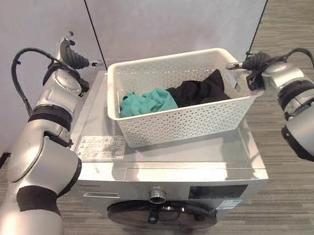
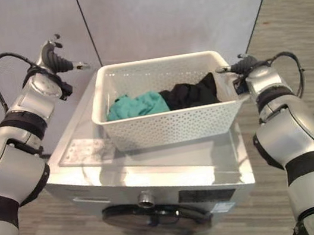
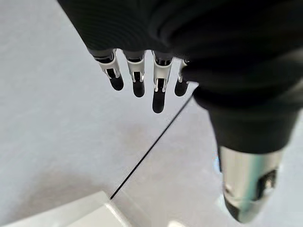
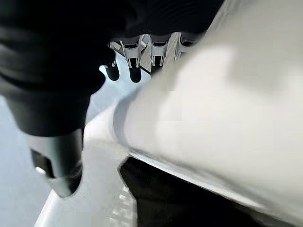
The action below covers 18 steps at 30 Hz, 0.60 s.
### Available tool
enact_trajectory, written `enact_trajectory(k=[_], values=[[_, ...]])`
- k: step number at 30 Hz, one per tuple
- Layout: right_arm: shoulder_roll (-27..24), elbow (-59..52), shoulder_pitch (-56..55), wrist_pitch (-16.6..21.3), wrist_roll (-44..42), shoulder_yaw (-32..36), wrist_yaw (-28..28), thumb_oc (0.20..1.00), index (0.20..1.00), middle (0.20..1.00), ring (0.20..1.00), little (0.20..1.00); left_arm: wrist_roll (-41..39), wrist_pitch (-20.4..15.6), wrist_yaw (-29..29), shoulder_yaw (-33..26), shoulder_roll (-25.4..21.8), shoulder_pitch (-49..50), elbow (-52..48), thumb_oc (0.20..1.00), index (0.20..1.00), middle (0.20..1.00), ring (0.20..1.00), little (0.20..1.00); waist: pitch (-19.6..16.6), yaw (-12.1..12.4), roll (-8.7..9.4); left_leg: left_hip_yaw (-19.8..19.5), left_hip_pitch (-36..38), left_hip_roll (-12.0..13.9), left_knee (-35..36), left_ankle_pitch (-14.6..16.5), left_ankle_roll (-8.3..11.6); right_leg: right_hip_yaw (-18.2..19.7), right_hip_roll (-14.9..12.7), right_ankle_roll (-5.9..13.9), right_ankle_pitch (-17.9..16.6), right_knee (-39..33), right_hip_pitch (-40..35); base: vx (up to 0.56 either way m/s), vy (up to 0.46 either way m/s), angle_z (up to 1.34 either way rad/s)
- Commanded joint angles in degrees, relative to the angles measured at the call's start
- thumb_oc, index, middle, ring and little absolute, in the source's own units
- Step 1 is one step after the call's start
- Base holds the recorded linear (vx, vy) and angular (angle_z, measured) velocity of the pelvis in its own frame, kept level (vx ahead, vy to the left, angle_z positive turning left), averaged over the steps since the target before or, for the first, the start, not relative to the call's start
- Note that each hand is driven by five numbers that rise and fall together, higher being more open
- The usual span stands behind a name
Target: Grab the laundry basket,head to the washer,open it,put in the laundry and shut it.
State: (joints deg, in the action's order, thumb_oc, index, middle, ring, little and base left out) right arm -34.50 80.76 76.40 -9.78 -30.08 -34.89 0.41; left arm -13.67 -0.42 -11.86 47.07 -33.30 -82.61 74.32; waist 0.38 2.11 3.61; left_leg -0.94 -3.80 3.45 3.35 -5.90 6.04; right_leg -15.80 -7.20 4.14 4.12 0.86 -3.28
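The laundry basket (image 1: 179, 114) rests on the washer (image 1: 172, 169), long axis from 9 to 3 o'clock, the left hand (image 1: 71, 54) fingers spread free, the right hand (image 1: 250, 64) fingers straight at its rim.

We take this for an office or lab space set up for a laundry trial. Behind our left hand (image 1: 71, 53) run plain grey partition panels (image 1: 174, 6); below both hands a silver washer (image 1: 172, 169) stands alone on grey wood-look flooring (image 1: 285, 17) stretching beyond our right hand (image 1: 253, 64).
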Motion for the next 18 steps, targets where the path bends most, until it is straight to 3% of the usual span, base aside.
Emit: enact_trajectory(k=[1, 2, 4, 6, 7, 9, 11, 12, 15, 17, 18], values=[[-10.90, -2.88, 4.44, 5.06, -6.17, -1.51, -0.65, 1.000, 1.000, 1.000, 1.000, 1.000, -3.02, -4.09, -1.21, -3.09, -7.40, -3.26, -0.53, 1.000, 1.000, 1.000, 1.000, 1.000, 3.79, 1.05, -2.53, 1.07, 8.83, 4.38, 0.51, 7.28, -0.34, 1.63, -5.77, 6.45, -4.75, 2.31, 2.19, 0.00, 0.000, 0.00], [-10.92, -2.99, 4.32, 5.04, -6.18, -1.49, -0.69, 1.000, 1.000, 1.000, 1.000, 1.000, -3.00, -4.05, -1.24, -3.16, -7.44, -3.12, -0.66, 1.000, 1.000, 1.000, 1.000, 1.000, 3.77, 1.06, -2.55, 1.08, 8.87, 4.39, 0.52, 7.29, -0.34, 1.65, -5.76, 6.45, -4.75, 2.31, 2.17, 0.00, 0.000, 0.00], [-16.26, -6.95, 1.12, 6.98, -9.66, 2.06, -0.91, 1.000, 1.000, 1.000, 1.000, 1.000, -4.98, -5.65, -2.14, -7.52, -12.49, 0.85, -6.20, 1.000, 1.000, 1.000, 1.000, 1.000, 3.76, 0.69, -2.67, 1.45, 9.34, 4.47, 0.79, 7.45, -0.19, 1.78, -5.80, 6.59, -4.77, 2.00, 1.95, 0.00, 0.000, 0.00], [-18.49, -8.92, -0.93, 7.88, -10.87, 3.90, -1.31, 1.000, 1.000, 1.000, 1.000, 1.000, -5.89, -6.12, -2.72, -9.80, -14.99, 3.11, -9.16, 1.000, 1.000, 1.000, 1.000, 1.000, 3.55, 0.58, -2.74, 1.61, 9.49, 4.49, 0.89, 7.56, -0.17, 1.86, -5.78, 6.64, -4.77, 1.81, 1.86, 0.02, -0.002, -0.03], [-25.48, -14.69, -7.23, 10.57, -13.25, 10.40, -2.23, 1.000, 1.000, 1.000, 1.000, 1.000, -6.18, -7.80, -4.68, -16.14, -22.65, 10.06, -17.70, 1.000, 1.000, 1.000, 1.000, 1.000, 3.39, 0.19, -2.88, 1.97, 9.54, 4.51, 1.10, 7.71, -0.09, 2.03, -5.74, 6.82, -4.91, 1.29, 1.80, 0.04, -0.005, -0.08], [-27.96, -17.92, -11.36, 11.47, -13.68, 14.08, -2.51, 1.000, 1.000, 1.000, 1.000, 1.000, -6.47, -8.26, -5.31, -19.80, -25.61, 14.13, -21.36, 1.000, 1.000, 1.000, 1.000, 1.000, 3.34, 0.02, -2.91, 2.23, 9.56, 4.46, 1.18, 7.78, -0.06, 2.14, -5.71, 6.92, -5.03, 1.01, 1.83, 0.02, -0.003, -0.09], [-31.51, -25.90, -23.07, 13.33, -13.66, 23.99, -3.54, 1.000, 1.000, 1.000, 1.000, 1.000, -5.44, -8.96, -6.87, -30.16, -30.19, 26.07, -29.78, 1.000, 1.000, 1.000, 1.000, 1.000, 3.22, -0.22, -2.83, 2.57, 9.34, 4.27, 1.33, 7.45, -0.10, 2.26, -5.86, 6.90, -5.70, 0.35, 1.98, 0.02, -0.012, -0.10], [-32.05, -33.12, -34.55, 13.83, -11.53, 32.82, -4.55, 1.000, 1.000, 1.000, 1.000, 1.000, -3.76, -8.70, -7.67, -38.60, -32.11, 36.27, -34.81, 1.000, 1.000, 1.000, 1.000, 1.000, 2.53, -0.47, -2.90, 2.77, 9.57, 4.33, 1.42, 7.99, -0.07, 2.41, -5.81, 7.09, -5.44, -0.06, 1.73, -0.01, -0.016, -0.21], [-27.46, -47.99, -58.21, 15.40, -6.00, 49.86, -5.59, 1.000, 1.000, 1.000, 1.000, 1.000, -0.51, -8.44, -8.64, -56.94, -31.39, 58.94, -40.91, 1.000, 1.000, 1.000, 1.000, 1.000, 2.24, -0.96, -2.97, 3.40, 9.90, 4.26, 1.51, 8.32, -0.09, 2.93, -5.88, 7.08, -5.57, -0.89, 1.39, 0.06, -0.019, -0.22], [-19.53, -58.30, -77.45, 15.46, -0.62, 61.66, -4.56, 1.000, 1.000, 1.000, 1.000, 1.000, 0.47, -7.73, -7.78, -71.45, -25.45, 77.69, -39.39, 1.000, 1.000, 1.000, 1.000, 1.000, 2.95, -1.59, -3.18, 3.92, 9.89, 4.08, 1.54, 7.93, -0.18, 3.27, -6.19, 6.87, -6.32, -1.54, 1.56, 0.00, -0.040, -0.23], [-16.92, -60.38, -80.69, 15.12, 0.02, 62.88, -4.16, 1.000, 1.000, 1.000, 1.000, 1.000, -0.09, -7.48, -7.46, -73.62, -23.57, 80.71, -39.45, 1.000, 1.000, 1.000, 1.000, 1.000, 2.81, -1.64, -3.32, 3.97, 10.22, 4.24, 1.53, 8.51, -0.13, 3.39, -6.05, 6.94, -5.91, -1.87, 1.21, 0.00, -0.038, -0.21]])
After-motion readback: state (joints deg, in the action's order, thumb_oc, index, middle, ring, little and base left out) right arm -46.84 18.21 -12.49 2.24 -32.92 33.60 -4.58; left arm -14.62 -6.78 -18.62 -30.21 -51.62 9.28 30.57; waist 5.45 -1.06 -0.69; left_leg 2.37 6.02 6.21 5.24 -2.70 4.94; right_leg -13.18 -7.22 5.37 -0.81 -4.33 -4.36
